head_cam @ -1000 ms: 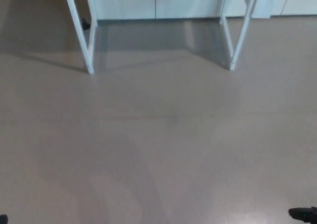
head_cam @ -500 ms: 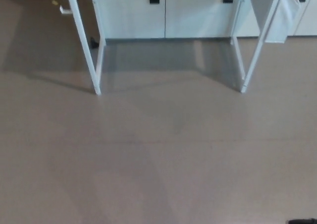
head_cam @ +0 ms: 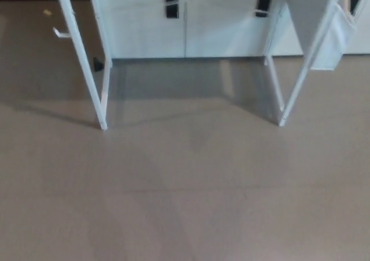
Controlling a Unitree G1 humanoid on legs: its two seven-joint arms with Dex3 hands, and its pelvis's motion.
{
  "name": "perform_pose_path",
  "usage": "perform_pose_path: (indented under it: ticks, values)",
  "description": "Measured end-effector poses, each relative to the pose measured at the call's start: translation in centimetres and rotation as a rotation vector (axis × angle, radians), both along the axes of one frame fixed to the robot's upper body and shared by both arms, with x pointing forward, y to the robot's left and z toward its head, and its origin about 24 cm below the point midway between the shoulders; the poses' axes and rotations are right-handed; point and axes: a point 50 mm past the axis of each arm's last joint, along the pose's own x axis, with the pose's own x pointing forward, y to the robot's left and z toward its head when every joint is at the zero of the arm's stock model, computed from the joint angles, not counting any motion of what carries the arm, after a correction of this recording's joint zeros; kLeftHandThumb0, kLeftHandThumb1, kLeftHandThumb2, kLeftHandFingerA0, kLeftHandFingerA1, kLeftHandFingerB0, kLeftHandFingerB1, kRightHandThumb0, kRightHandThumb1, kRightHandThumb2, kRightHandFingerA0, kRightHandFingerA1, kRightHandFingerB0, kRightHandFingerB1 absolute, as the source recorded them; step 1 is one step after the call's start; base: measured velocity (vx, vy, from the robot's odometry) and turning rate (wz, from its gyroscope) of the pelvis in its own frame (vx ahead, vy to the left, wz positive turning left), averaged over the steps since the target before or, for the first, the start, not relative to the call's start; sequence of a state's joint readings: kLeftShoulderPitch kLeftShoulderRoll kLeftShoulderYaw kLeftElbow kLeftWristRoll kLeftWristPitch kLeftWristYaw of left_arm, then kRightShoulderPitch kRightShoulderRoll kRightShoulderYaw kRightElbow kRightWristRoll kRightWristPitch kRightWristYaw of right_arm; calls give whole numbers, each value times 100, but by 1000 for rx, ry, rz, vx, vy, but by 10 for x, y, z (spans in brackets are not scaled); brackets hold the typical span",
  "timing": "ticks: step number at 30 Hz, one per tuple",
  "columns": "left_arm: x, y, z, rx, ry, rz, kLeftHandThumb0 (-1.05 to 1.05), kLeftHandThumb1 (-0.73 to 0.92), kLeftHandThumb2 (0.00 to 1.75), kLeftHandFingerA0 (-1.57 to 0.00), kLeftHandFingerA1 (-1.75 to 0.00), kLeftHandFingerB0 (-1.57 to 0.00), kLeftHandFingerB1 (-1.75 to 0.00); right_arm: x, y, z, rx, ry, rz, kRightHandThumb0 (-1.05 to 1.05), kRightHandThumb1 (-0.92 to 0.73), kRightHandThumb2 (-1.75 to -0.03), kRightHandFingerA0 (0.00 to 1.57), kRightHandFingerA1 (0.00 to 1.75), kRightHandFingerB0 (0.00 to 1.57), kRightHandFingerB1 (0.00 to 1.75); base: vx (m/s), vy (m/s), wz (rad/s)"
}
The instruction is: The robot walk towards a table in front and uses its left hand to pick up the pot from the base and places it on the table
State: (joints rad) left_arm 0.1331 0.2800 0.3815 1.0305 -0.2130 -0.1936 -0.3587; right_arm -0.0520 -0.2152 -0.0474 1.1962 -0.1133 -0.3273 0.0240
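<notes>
The whole view has been shifted by a movement of the head camera, not of the things. The white bench legs (head_cam: 85, 70) are now seen lower in the picture. More of the cabinet doors (head_cam: 144, 24) behind them has been brought into view, together with their black handles (head_cam: 171, 6).

The white table of thin metal tube (head_cam: 103, 114) shows only its legs; the top is cut off by the upper edge. It stands upright, just in front of the white cabinet with dark handles (head_cam: 144, 30). On each side two slanting legs are joined by a bar at the floor. The left pair of legs (head_cam: 104, 122) stands before the cabinet's left end, the right pair of legs (head_cam: 281, 119) before its right part, well apart.
</notes>
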Motion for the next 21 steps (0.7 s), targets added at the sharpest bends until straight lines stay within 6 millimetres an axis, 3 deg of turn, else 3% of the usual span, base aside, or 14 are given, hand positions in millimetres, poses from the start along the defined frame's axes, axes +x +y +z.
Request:
perform_pose_path:
  ticks: [6, 7, 9, 10, 11, 17, 18, 19, 20, 21]
  values:
    - [-3, 1, 0, 4, 1, -1, -3, 44, 87, -25, -52, -22, -49, -2, 1, -1, 0, 2, 5, -25, -53, -56, 65, 43, 55, 41, 294, 136, 7]
    - [-4, 1, 0, 2, 2, -1, -2, 45, 88, -25, -52, -23, -49, -2, 1, -1, -1, 2, 8, -34, -46, -67, 62, 51, 53, 48, 356, 32, 11]
    - [-4, 1, 0, 2, 1, -3, -2, 44, 87, -26, -52, -24, -49, -3, 1, -1, -2, 4, 11, -35, -46, -68, 61, 51, 52, 49, 370, -3, 14]
    - [-5, 1, 0, 1, 2, -2, -2, 64, 59, -39, -36, -34, -33, -4, 1, -1, -3, 5, 12, -35, -46, -68, 61, 51, 52, 49, 372, -53, 13]
    - [-7, 1, -1, -1, 8, 0, -2, 45, 88, -25, -52, -21, -49, -5, 2, -2, -2, 9, 13, -25, -53, -56, 64, 43, 54, 41, 379, -65, 26]
    - [0, -1, 0, -5, -13, -14, -2, 46, 88, -25, -52, -22, -49, -2, -2, 1, -16, -5, 16, -26, -54, -56, 65, 43, 54, 40, 443, -125, 14]
    - [0, -1, 0, -5, -13, -14, -1, 46, 88, -25, -51, -22, -49, -1, -2, 1, -16, -7, 18, -34, -46, -67, 62, 52, 51, 48, 401, -124, -4]
    - [-2, -1, 0, -6, -9, -13, -2, 46, 88, -25, -51, -21, -49, 0, -2, 2, -16, -9, 18, -34, -47, -67, 61, 52, 51, 48, 399, -115, -12]
    - [-3, -1, -1, -7, -6, -12, -2, 46, 88, -25, -51, -21, -49, 1, -2, 2, -17, -12, 19, -34, -47, -67, 61, 52, 51, 48, 386, -100, -13]
    - [-3, -1, -1, -7, -5, -12, -1, 46, 88, -25, -51, -22, -49, 2, -2, 2, -17, -14, 20, -24, -55, -56, 65, 44, 54, 41, 385, -92, -21]
